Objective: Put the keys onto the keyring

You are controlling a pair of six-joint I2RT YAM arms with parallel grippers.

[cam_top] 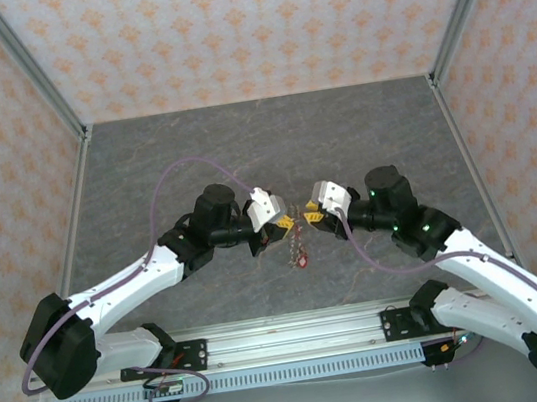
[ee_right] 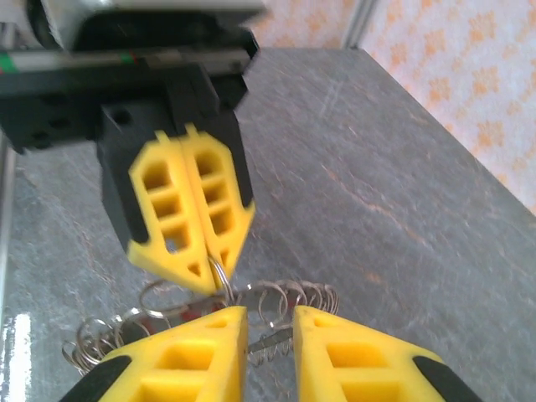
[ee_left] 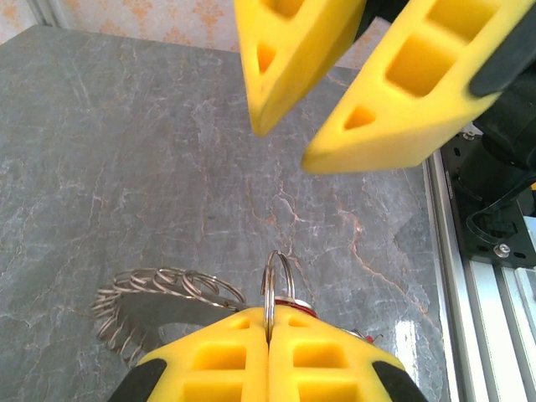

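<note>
Split ring (ee_left: 268,291) pinched between left jaws, right jaws parted

Two arms stood over one grey surface (cam_top: 190,152): the left arm (cam_top: 129,282) and the right arm (cam_top: 480,260). Each carried one pincer, the left pincer (ee_left: 268,335) and the right pincer (ee_right: 270,314), with two yellow fingers (ee_right: 335,352) apiece, four in all. There was one keyring (ee_right: 285,297), its fringe of wire loops too crowded to count. One small split ring (ee_left: 276,272) and one red tag (ee_left: 298,308) showed at the left pincer. The keys (cam_top: 302,255) hung too small and tangled to number.
</note>
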